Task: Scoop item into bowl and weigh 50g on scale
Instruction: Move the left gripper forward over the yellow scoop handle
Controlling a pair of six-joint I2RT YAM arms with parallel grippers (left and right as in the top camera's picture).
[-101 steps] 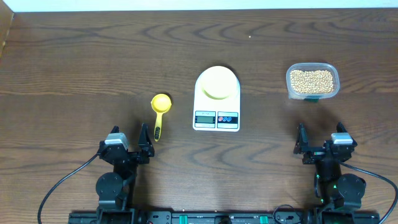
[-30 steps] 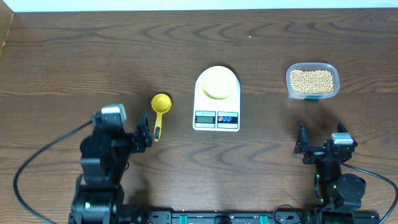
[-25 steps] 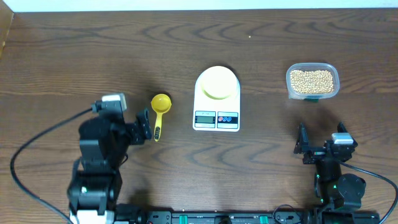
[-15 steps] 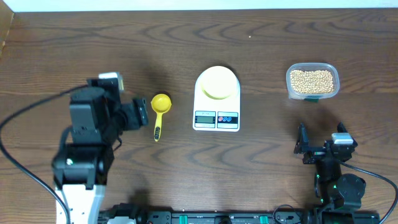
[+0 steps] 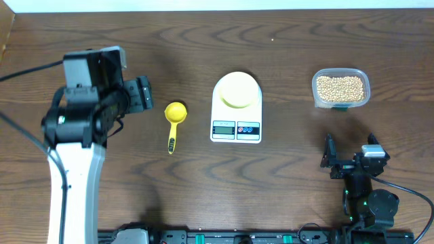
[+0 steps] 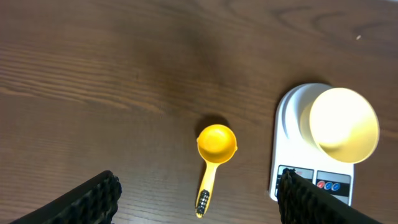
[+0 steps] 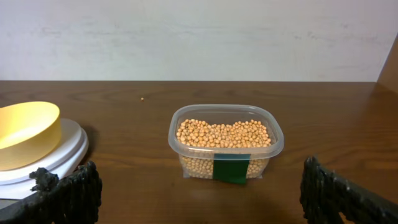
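The item, a heap of tan beans, fills a clear plastic tub at the back right. The pale yellow bowl stands empty on the white scale at mid-table. A yellow scoop lies left of the scale, handle toward the front. My left gripper hangs open high above the table, left of the scoop. My right gripper is open near the front right, facing the tub.
The wooden table reaches a pale wall at the back. The left arm rises from the front left edge. A green label marks the tub's near side.
The left arm has lifted from its rest by the front edge and swung back and left, high above the table beside the scoop. The right arm has stayed still.
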